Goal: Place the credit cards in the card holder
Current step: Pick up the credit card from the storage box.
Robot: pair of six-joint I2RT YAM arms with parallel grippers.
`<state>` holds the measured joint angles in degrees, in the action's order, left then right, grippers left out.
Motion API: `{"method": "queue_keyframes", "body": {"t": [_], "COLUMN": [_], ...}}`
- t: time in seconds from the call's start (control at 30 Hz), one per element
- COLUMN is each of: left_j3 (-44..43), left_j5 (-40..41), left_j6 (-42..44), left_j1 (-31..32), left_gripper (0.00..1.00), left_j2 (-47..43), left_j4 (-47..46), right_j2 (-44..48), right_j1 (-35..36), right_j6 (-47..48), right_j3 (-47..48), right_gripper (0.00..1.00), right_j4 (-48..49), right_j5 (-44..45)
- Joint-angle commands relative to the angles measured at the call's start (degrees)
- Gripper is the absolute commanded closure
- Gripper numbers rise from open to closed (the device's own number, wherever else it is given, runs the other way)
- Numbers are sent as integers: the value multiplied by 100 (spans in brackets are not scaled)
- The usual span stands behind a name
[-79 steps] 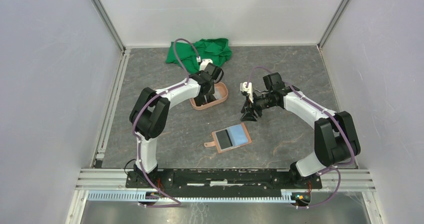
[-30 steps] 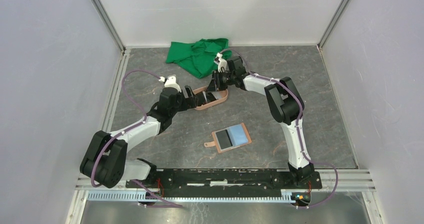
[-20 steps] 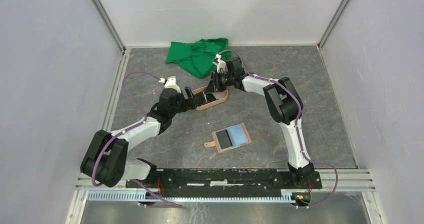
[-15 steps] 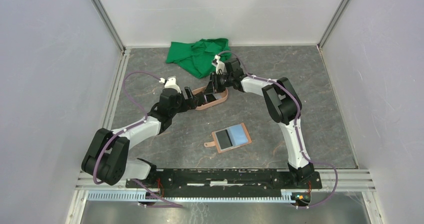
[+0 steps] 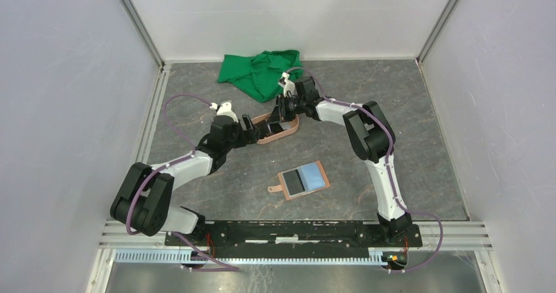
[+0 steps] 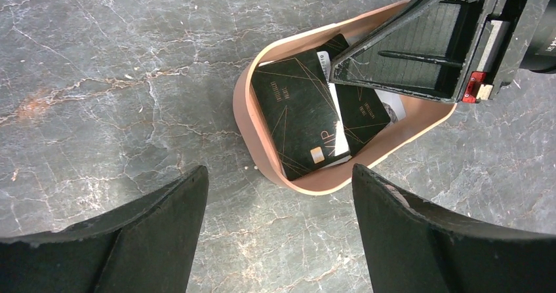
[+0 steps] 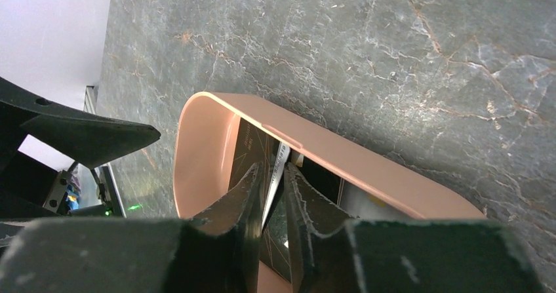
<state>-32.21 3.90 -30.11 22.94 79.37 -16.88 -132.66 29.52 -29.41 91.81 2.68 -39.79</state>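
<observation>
Several black credit cards [image 6: 298, 116] lie in the salmon-pink tray [image 6: 244, 106]. My right gripper [image 7: 272, 168] reaches into the tray [image 5: 288, 130] from the far side, its fingers a narrow gap apart, with the tilted edge of one card [image 7: 278, 158] standing between them. My left gripper [image 6: 278, 234] hovers wide open and empty over the table just left of the tray. The tan card holder [image 5: 320, 167] lies open at mid table, with a black card [image 5: 293, 183] and a light blue card [image 5: 314, 177] on it.
A crumpled green cloth [image 5: 262, 73] lies at the back, just behind the tray and my right gripper [image 5: 282, 111]. White walls and metal rails close in the grey marbled table [image 5: 393, 122]. My left gripper [image 5: 253, 128] almost touches the tray's left rim.
2.6 s ago my left gripper was in the tray and the right stood apart. Within the last second the right fingers edged slightly left and narrowed; the left jaws barely moved.
</observation>
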Motion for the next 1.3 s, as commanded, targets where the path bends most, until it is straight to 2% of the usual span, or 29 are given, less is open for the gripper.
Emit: {"method": "queue_keyframes", "body": {"t": [0.0,0.2,0.43,0.63,1.2,1.27], "left_j3": [40,77,81,83,100,102], "left_j5": [-76,-103,-120,-152,-313,-328], "left_j6": [-118,-136,-144,-158,-249,-271], "left_j1": [-40,-55,-64,-74,-96,-90], "left_gripper": [14,14,15,16,17,17], "left_j2": [-1,-35,-51,-143,-236,-190], "left_j4": [-290,-289,-289,-245,-334,-375], "right_j2": [-102,-172,-194,30,416,327], "right_j1": [23,14,6,-118,-376,-360], "right_j6": [-185,-368,-530,-773,-388,-478], "right_j3": [206,194,134,-60,-168,-159], "right_gripper": [79,83,100,100,100,96], "right_j4": [211,293,401,812,795,898], "right_j5": [83,103,47,-220,-337,-429]}}
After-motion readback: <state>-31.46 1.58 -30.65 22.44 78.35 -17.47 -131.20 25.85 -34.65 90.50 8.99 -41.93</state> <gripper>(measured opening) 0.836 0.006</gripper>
